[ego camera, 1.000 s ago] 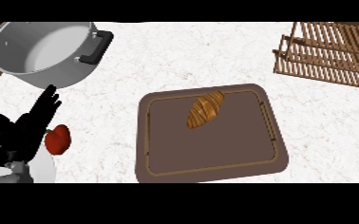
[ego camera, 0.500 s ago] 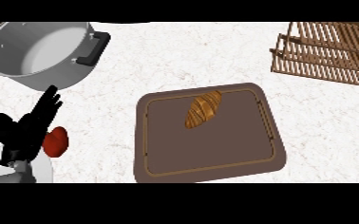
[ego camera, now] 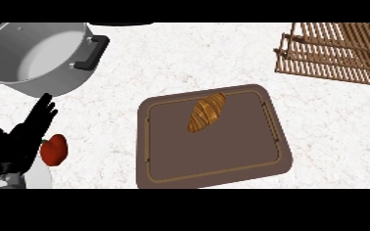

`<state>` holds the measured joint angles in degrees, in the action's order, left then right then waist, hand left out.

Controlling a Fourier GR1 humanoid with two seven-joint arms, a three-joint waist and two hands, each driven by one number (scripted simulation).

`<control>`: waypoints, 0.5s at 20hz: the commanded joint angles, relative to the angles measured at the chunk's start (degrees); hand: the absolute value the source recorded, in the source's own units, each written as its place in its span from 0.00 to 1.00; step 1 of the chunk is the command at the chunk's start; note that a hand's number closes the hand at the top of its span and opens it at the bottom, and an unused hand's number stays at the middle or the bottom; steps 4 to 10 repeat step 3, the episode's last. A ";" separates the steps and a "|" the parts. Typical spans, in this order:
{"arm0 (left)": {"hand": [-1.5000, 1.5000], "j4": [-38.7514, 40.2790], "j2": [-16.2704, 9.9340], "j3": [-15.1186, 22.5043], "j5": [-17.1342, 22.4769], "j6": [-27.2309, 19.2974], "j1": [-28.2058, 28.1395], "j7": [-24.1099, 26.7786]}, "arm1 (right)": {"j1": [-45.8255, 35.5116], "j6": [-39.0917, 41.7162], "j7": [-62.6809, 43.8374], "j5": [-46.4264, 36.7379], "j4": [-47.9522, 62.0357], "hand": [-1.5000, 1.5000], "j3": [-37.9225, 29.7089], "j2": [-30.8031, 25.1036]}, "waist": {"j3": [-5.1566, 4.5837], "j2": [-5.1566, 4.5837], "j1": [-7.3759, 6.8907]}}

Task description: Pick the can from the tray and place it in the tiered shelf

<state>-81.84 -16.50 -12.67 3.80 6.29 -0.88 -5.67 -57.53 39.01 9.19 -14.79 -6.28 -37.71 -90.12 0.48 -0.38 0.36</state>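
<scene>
Left hand (ego camera: 29, 132) rests at the left edge, fingers (ego camera: 45, 108) straight, beside a brown tray (ego camera: 217, 169) holding a croissant (ego camera: 207, 112).

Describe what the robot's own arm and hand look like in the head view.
Only the left hand shows, at the lower left edge: matte black, with slim dark fingers. A bit of light grey forearm shows below it. No cables or markings are visible. The right hand is out of view.

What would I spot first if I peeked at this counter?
Probably the golden-brown croissant lying slantwise on the big brown tray in the middle. Next, the shiny grey pot at the upper left and the wooden slatted shelf at the upper right. The left hand rests open at the left edge, beside something red.
</scene>
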 commanded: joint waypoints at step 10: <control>0.50 -1.53 0.66 -0.31 0.52 -0.06 -2.54 0.05 | 6.81 6.55 5.35 0.76 3.34 0.00 -1.32 -6.12 | 0.36 0.46 1.39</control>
